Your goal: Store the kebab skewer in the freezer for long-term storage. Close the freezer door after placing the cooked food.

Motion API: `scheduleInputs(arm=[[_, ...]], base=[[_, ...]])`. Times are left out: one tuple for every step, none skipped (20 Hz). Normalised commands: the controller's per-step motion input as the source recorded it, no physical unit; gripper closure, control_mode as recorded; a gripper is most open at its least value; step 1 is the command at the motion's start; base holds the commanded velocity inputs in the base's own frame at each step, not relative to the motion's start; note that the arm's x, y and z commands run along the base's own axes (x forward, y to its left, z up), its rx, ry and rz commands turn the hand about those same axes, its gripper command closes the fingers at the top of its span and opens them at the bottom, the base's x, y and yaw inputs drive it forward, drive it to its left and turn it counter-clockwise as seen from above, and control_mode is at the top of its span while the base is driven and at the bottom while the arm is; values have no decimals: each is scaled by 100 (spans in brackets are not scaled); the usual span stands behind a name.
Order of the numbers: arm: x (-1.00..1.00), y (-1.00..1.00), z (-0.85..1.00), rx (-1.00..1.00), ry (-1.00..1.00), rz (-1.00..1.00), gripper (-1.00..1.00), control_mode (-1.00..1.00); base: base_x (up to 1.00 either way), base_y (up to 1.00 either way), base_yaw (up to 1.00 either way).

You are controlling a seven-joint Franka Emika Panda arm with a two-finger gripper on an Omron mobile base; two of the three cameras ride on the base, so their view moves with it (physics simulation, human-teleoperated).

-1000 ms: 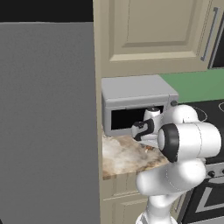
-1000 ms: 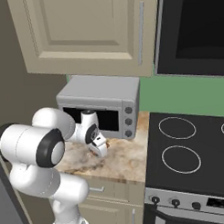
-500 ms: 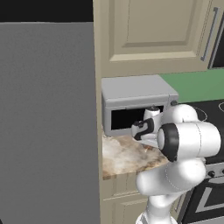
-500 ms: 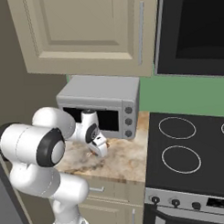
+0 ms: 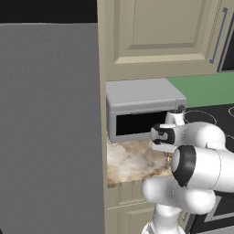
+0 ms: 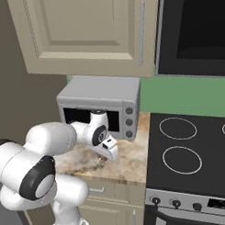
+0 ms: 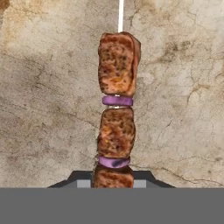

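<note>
While the arm reaches low over the marbled counter, the gripper is clamped tight on the kebab skewer, its two dark tips pressing in on the lowest meat chunk from either side. In the hand view the skewer runs straight up from the tips: browned chunks with purple onion slices between them, and the thin white stick poking out beyond the far chunk, all against the beige stone surface. From the right base view the gripper sits just in front of the grey toaster oven, down near the countertop, toward the side of the oven nearer the black stovetop. From the left base view the hand is right at the oven's dark window, and the big grey fridge wall stands on the oven's other side, beyond the cabinet edge.
</note>
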Motion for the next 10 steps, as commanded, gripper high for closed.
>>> scheduleInputs(arm=[[-13,-16,61,-3,23,14,100,-100],[-28,-20,52,-3,17,15,100,-100],[-40,-19,52,-3,13,15,100,-100],[-41,-12,51,-1,13,15,100,-100],[-36,-9,55,-1,15,13,100,-100],[-39,-1,53,0,14,11,100,-100],[-46,0,55,0,9,9,100,-100],[-44,0,49,0,5,7,100,-100],[-39,0,49,0,6,7,100,-100],[-40,0,47,0,3,7,100,-100]], base=[[0,0,0],[0,0,0],[0,0,0],[0,0,0],[0,0,0],[0,0,0],[0,0,0],[0,0,0],[0,0,0],[0,0,0]])
